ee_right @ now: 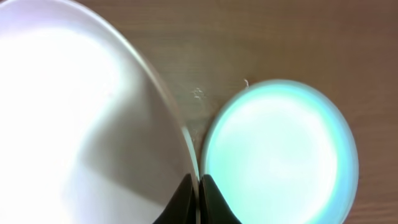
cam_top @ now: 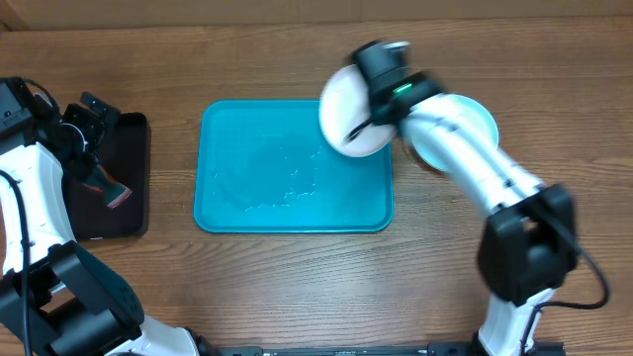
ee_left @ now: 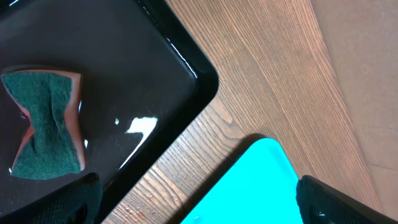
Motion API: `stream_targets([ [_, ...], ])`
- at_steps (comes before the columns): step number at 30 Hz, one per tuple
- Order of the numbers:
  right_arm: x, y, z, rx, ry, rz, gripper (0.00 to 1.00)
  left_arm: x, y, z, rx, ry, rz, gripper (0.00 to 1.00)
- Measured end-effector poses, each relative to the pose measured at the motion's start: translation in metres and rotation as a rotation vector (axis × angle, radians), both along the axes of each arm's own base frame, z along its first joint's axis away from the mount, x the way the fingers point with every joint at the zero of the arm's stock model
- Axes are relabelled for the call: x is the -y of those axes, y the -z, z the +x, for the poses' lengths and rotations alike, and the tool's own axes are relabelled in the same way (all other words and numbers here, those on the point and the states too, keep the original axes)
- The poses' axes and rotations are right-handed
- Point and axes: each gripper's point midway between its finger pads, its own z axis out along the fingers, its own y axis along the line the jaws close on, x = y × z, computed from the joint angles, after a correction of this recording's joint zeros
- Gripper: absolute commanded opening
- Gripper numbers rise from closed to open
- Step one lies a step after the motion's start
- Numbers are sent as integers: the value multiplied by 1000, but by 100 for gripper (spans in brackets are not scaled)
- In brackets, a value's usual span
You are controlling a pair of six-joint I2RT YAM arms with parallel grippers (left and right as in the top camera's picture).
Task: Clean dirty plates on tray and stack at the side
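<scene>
The turquoise tray lies mid-table with water drops and no plates on it; its corner shows in the left wrist view. My right gripper is shut on the rim of the white plate, holding it tilted above the tray's far right corner. In the right wrist view the white plate fills the left, pinched between my fingers. The light blue plate lies on the table to the right, also seen in the right wrist view. My left gripper is open and empty. The yellow-green plate is out of view.
A narrow black tray stands at the left with a green-and-pink sponge on it; both show in the left wrist view, tray and sponge. Wooden tabletop surrounds everything.
</scene>
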Motion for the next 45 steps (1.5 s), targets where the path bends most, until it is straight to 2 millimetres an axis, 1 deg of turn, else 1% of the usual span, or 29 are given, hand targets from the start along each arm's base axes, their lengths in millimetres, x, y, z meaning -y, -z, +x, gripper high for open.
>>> stream_targets([
  [1, 21, 7, 0, -52, 52, 108, 4, 0, 0, 0, 0, 0, 0, 100],
  [2, 36, 10, -1, -85, 91, 179, 4, 0, 0, 0, 0, 0, 0, 100],
  [4, 75, 15, -8, -148, 191, 305, 4, 0, 0, 0, 0, 0, 0, 100],
  [7, 115, 19, -22, -208, 308, 419, 4, 0, 0, 0, 0, 0, 0, 100],
  [9, 129, 25, -30, -237, 354, 470, 4, 0, 0, 0, 0, 0, 0, 100],
  [11, 138, 33, -37, -257, 384, 504, 4, 0, 0, 0, 0, 0, -1, 100],
  [16, 151, 58, -48, -277, 437, 540, 4, 0, 0, 0, -1, 0, -1, 100],
  [19, 158, 74, -56, -288, 481, 524, 4, 0, 0, 0, -1, 0, -1, 100],
  [22, 163, 85, -63, -296, 522, 497, 4, 0, 0, 0, -1, 0, -1, 100],
  [23, 164, 87, -64, -297, 530, 495, 6, 0, 0, 0, -1, 0, -1, 100],
  [24, 165, 87, -63, -293, 538, 491, 14, 0, 0, 0, -1, 0, -1, 100],
  [25, 167, 87, -63, -288, 542, 485, 19, 0, 0, 0, -1, 0, -1, 100],
  [29, 172, 87, -63, -280, 562, 477, 32, 0, 0, 0, -1, 0, -1, 100],
  [31, 173, 87, -63, -282, 569, 479, 34, 0, 0, 0, -1, 0, -1, 100],
  [34, 170, 87, -74, -332, 583, 484, 35, 0, 0, 0, -1, 0, -1, 100],
  [35, 169, 84, -78, -350, 586, 485, 35, 0, 0, 0, -1, 0, -1, 100],
  [37, 168, 76, -79, -364, 589, 485, 39, 0, 0, 0, -1, 0, -1, 100],
  [40, 169, 54, -76, -351, 581, 485, 45, 0, 0, 0, -1, 0, -1, 100],
  [43, 165, 19, -79, -307, 555, 483, 45, 0, 0, 0, -1, 0, -1, 100],
  [45, 159, -6, -83, -262, 522, 481, 46, 0, 0, 0, -1, 0, -1, 100],
])
